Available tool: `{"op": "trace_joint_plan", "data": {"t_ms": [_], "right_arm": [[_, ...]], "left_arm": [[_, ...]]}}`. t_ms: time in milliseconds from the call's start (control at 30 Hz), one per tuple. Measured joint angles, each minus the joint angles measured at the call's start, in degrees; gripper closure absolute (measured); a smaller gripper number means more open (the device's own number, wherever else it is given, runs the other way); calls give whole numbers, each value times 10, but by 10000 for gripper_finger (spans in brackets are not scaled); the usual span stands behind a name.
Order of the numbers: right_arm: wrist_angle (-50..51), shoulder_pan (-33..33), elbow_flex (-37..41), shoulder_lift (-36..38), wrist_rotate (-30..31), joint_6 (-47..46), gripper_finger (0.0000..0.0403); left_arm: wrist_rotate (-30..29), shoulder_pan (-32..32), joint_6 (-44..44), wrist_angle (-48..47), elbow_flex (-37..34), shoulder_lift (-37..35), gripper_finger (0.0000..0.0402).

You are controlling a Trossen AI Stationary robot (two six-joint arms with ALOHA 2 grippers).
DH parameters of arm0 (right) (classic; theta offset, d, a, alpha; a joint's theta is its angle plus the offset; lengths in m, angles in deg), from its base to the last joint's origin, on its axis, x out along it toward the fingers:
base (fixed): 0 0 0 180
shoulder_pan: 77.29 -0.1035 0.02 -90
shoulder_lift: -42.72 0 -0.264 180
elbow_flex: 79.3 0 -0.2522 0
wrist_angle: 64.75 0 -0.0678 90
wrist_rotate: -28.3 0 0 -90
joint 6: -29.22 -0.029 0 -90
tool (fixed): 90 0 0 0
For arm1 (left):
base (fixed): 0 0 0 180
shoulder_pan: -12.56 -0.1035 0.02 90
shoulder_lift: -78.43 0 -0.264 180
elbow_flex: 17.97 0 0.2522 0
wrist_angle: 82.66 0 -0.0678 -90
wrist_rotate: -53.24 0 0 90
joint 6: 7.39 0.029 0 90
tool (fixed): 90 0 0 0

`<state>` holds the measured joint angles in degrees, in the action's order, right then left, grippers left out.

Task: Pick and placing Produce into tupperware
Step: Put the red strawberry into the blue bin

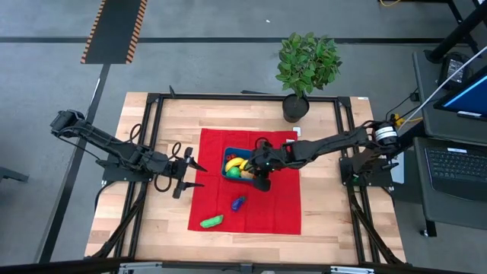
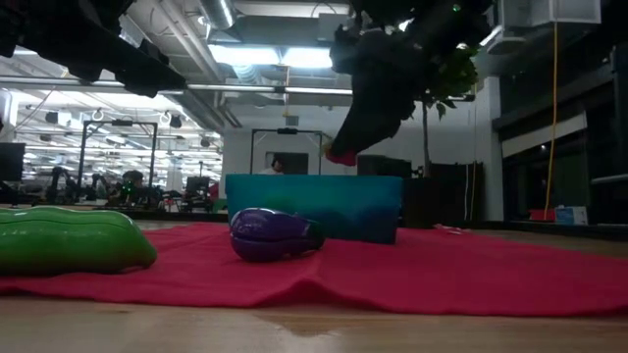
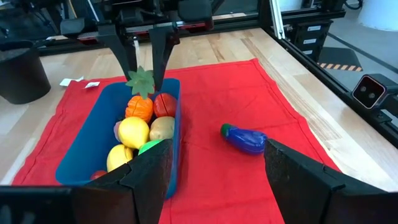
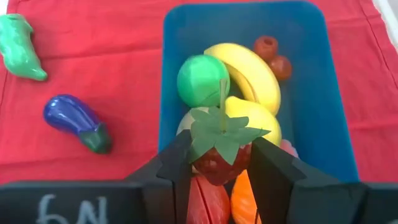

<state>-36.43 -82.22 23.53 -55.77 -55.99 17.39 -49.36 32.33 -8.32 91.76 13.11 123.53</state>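
Observation:
The teal-blue tupperware (image 1: pixel 227 163) (image 4: pixel 311 93) stands on a red cloth (image 1: pixel 266 217) and holds several toy produce pieces, among them a banana (image 4: pixel 252 68) and a green ball (image 4: pixel 200 79). My right gripper (image 4: pixel 217 152) (image 1: pixel 262 181) hangs over its near end, shut on a red strawberry with a green leafy cap (image 4: pixel 221 134). A purple eggplant (image 1: pixel 239 202) (image 2: pixel 270 235) and a green piece (image 1: pixel 211 221) (image 2: pixel 64 240) lie on the cloth nearer the table's front. My left gripper (image 1: pixel 190 175) (image 3: pixel 217 180) waits open at the cloth's left edge. My right gripper pinches the strawberry's red body (image 4: pixel 214 167) between its two fingers, just under the leafy cap. The fingers (image 3: pixel 160 53) slant down from the table's right side. The strawberry is lifted clear above the produce in the tupperware, with its cap turned away from the wrist.
A potted plant (image 1: pixel 304 65) stands at the table's far edge, behind the cloth. Bare wood lies left, right and in front of the cloth. Black frame rails (image 1: pixel 346 152) run along the table's sides.

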Motion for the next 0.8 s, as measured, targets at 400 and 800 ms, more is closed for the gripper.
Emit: {"op": "trace_joint_plan", "data": {"t_ms": [400,800], "right_arm": [[15,-2,3,-4,-9,-29,274],[-5,-2,11,-34,-15,-44,274]], "left_arm": [[0,0,0,1,0,0,160],[0,0,0,1,0,0,160]]}}
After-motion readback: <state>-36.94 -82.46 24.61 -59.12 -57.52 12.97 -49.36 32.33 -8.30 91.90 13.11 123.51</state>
